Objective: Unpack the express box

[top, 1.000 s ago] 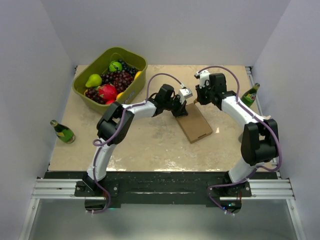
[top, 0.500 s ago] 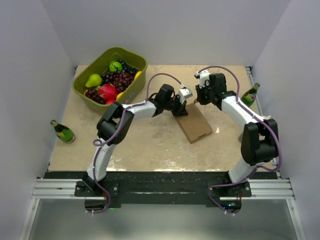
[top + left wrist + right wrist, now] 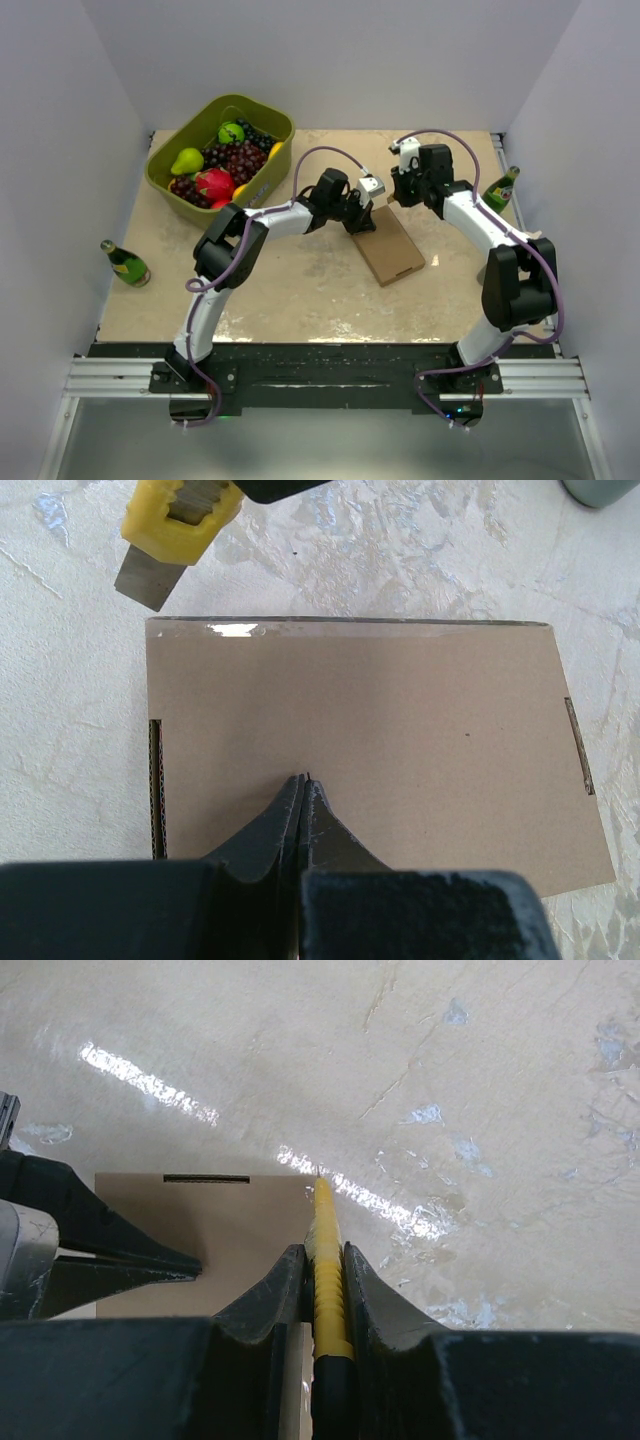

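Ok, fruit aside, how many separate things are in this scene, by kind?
express box: 1
green bottles: 2
fruit tub: 1
utility knife: 1
grey round object: 1
Total: 6

My left arm (image 3: 275, 217) rises from its base at the near left, folds at the elbow and reaches right and forward. At its end my left gripper (image 3: 302, 782) is pinched fully together, the two fingers meeting in a thin point with nothing between them. My right arm (image 3: 475, 222) climbs from the near right, bends at its elbow and stretches back and leftward, so my two wrists face each other, close but apart. My right gripper (image 3: 323, 1252) points downward, fingers clamped narrowly on a yellow cutter (image 3: 322, 1220) that sticks out past the tips.
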Robot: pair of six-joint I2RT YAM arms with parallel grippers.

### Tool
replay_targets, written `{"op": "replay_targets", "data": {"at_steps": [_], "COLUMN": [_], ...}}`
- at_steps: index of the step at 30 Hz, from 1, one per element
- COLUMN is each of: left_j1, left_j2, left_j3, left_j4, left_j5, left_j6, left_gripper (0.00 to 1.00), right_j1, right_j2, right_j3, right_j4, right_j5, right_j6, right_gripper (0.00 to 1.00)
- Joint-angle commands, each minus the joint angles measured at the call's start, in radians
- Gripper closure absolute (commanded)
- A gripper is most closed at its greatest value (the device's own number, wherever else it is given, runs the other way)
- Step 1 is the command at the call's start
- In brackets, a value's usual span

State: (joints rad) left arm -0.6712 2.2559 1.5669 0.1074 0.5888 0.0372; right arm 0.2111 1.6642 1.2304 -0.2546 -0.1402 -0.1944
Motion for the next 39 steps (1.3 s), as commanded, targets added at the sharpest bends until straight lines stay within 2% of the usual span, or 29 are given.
{"op": "replay_targets", "data": {"at_steps": [1,17,39], "left_j1": [-0.01,-0.008,-0.008], "left_j2": [0.06,0.059,0.065], "left_j3": [-0.03,-0.03,-0.024], "left_j4": [-0.104,-0.104,-0.106], "left_j5": [-0.084,-0.087,-0.086], "left_j6": [0.026,0.024,0.024], "left_gripper": [1.0,1.0,1.0], "right_j1": [0.005,0.004,0.005], "right_j2": [-0.026,0.031,-0.034], "right_j3": [0.043,0.047,0.038], "right_j4": [0.041,0.023,0.006], "right_j5": [0.01,0.031,0.025], "right_j6": [0.015,-0.008,0.012], "right_gripper": [1.0,1.0,1.0]}}
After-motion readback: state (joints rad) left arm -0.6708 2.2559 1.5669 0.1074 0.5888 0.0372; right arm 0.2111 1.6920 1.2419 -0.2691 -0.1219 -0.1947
